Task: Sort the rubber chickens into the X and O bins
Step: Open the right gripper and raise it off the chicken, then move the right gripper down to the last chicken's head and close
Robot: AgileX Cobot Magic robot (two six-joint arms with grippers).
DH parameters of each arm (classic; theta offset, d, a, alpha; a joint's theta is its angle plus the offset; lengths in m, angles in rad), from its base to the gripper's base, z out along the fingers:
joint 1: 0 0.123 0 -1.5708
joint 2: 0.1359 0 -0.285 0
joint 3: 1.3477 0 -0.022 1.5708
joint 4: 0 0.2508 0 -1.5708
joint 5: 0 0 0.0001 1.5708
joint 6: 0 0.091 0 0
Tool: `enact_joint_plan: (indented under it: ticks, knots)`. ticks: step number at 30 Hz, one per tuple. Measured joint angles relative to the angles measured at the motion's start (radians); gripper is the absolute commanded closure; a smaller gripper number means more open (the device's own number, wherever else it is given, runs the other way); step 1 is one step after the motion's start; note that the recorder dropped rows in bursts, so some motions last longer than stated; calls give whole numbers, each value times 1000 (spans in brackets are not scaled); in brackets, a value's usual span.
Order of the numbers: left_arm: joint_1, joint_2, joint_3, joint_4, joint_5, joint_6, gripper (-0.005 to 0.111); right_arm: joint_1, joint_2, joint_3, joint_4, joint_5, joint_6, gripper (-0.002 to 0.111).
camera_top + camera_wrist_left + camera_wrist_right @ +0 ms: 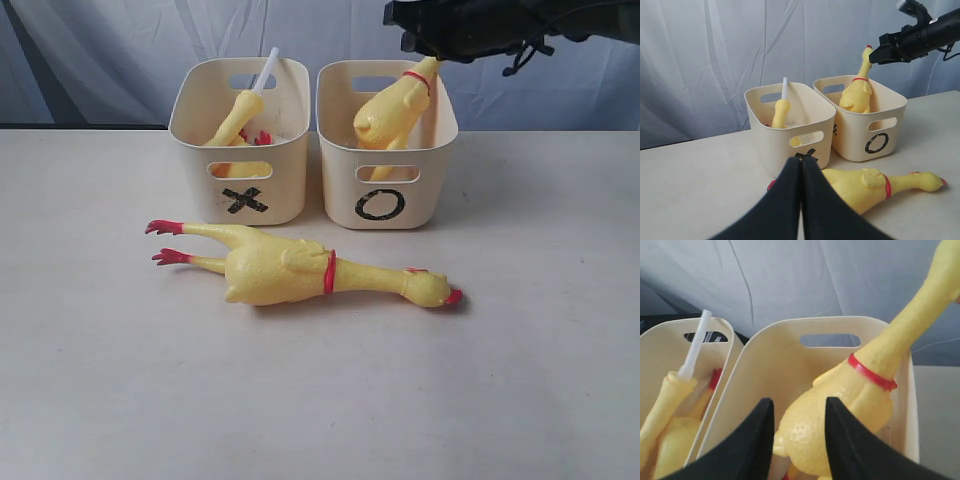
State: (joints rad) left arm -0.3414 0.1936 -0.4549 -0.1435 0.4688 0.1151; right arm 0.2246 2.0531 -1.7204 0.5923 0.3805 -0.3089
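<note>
One whole rubber chicken point(290, 270) point(860, 185) lies on its side on the table in front of both bins, head to the right. A second whole chicken point(390, 110) point(840, 400) stands feet-down in the O bin point(430, 190) point(770, 350), its neck leaning up over the back rim. My right gripper point(420, 45) point(799, 410) hovers above that bin, open, fingers beside the chicken's neck without gripping. The X bin point(285, 190) point(770, 140) holds the neck with the white tube point(240, 115) point(781, 112) and a mostly hidden yellow body. My left gripper point(801, 162) is shut and empty, raised before the X bin.
The two bins stand side by side at the back of the pale table point(120, 380), with a draped grey-white curtain point(100, 50) right behind them. The right arm point(920, 35) reaches in over the O bin from the right.
</note>
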Motion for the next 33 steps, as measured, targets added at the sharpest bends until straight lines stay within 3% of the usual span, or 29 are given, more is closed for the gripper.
enact_joint_plan:
  ticks: [5, 8, 12, 14, 21, 28, 30, 32, 33]
  knots:
    - [0, 0, 0, 0, 0, 0, 107, 0, -88, 0, -18, 108, -62, 74]
    - [0, 0, 0, 0, 0, 0, 107, 0, -126, 0, -28, 283, -230, 74]
    - [0, 0, 0, 0, 0, 0, 107, 0, -157, 0, -18, 446, -397, 88]
    - [0, 0, 0, 0, 0, 0, 107, 0, -176, 2, -4, 508, -464, 88]
    - [0, 0, 0, 4, 0, 0, 107, 0, -241, 111, 17, 552, -619, 88]
    - [0, 0, 0, 4, 0, 0, 107, 0, -250, 347, 17, 534, -861, 88]
    - [0, 0, 0, 6, 0, 0, 107, 6, -250, 414, 16, 512, -936, 77]
    - [0, 0, 0, 6, 0, 0, 107, 27, -252, 477, 14, 461, -1004, 55]
    - [0, 0, 0, 8, 0, 0, 107, 49, -252, 508, 14, 430, -1050, 52]
